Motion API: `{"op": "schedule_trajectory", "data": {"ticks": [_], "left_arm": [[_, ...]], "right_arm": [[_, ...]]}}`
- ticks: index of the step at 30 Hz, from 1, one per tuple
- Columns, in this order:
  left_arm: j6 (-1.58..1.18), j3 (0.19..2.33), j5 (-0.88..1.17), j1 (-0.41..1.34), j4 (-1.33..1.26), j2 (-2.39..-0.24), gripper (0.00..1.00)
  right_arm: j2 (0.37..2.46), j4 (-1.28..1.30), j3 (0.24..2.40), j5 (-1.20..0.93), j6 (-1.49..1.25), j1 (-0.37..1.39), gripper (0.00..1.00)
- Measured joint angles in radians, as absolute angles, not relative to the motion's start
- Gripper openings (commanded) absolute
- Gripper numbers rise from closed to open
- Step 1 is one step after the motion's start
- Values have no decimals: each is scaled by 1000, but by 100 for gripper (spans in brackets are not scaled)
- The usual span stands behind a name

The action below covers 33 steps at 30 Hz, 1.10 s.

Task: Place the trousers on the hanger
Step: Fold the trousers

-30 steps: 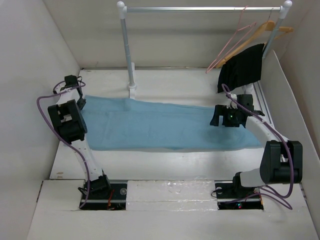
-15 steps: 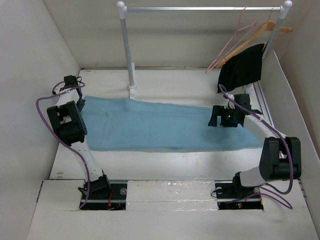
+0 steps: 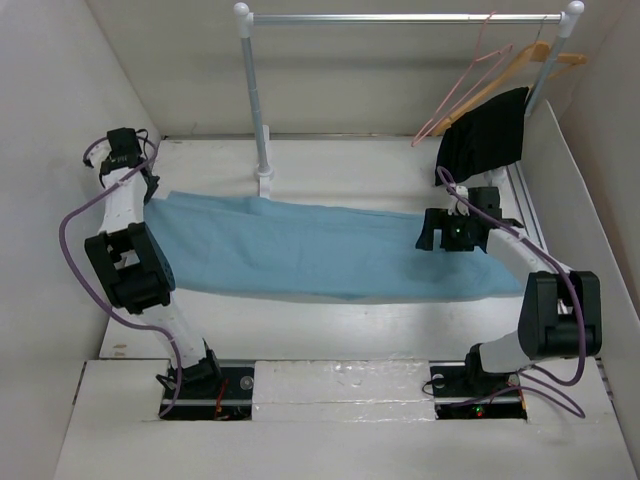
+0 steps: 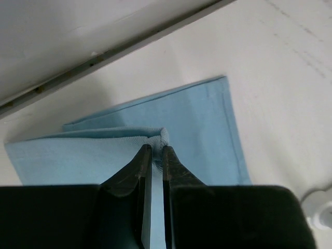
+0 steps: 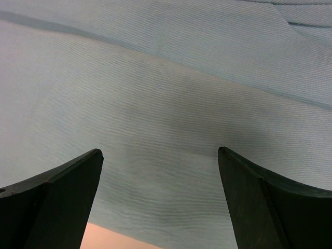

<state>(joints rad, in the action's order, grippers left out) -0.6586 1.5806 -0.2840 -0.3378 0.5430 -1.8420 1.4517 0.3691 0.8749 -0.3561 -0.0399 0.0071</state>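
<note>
The light blue trousers (image 3: 300, 250) lie stretched across the table from left to right. My left gripper (image 3: 143, 190) is shut on a bunched fold at their left end (image 4: 197, 124), the cloth pinched between the fingertips (image 4: 154, 150). That end is raised a little off the table. My right gripper (image 3: 430, 233) hovers open just over the right part of the trousers (image 5: 166, 93), its fingers (image 5: 160, 153) wide apart with nothing between them. An empty pink wire hanger (image 3: 462, 88) hangs on the rail at the back right.
A wooden hanger (image 3: 535, 58) carrying a black garment (image 3: 485, 135) hangs beside the pink one. The metal rail (image 3: 400, 17) spans the back on two posts; the left post (image 3: 258, 110) stands just behind the trousers. White walls close in on both sides.
My left gripper has shut on the trousers' left end and moved up, drawing that end with it. The right gripper has stayed open and nearly still.
</note>
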Motion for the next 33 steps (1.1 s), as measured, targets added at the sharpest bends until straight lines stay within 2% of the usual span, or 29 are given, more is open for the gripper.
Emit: {"op": "schedule_trajectory", "data": {"ticks": [9, 17, 21, 26, 30, 33], "left_arm": [[-658, 1872, -239, -336, 586, -1963, 0], [-650, 2133, -243, -334, 620, -2308, 0], [-645, 2140, -241, -328, 622, -2401, 0], [-643, 2157, -231, -318, 609, -2412, 0], [-653, 2155, -179, -315, 574, -2400, 0], [-664, 2023, -146, -315, 511, -2310, 0]], "right_arm": [[1478, 366, 897, -359, -30, -12, 97], [1479, 390, 949, -348, -29, -49, 99], [1451, 413, 966, -328, -29, -68, 100], [1328, 471, 960, -265, -54, -117, 100], [1191, 497, 889, -229, -88, -252, 98], [1116, 535, 856, -201, -101, -357, 98]]}}
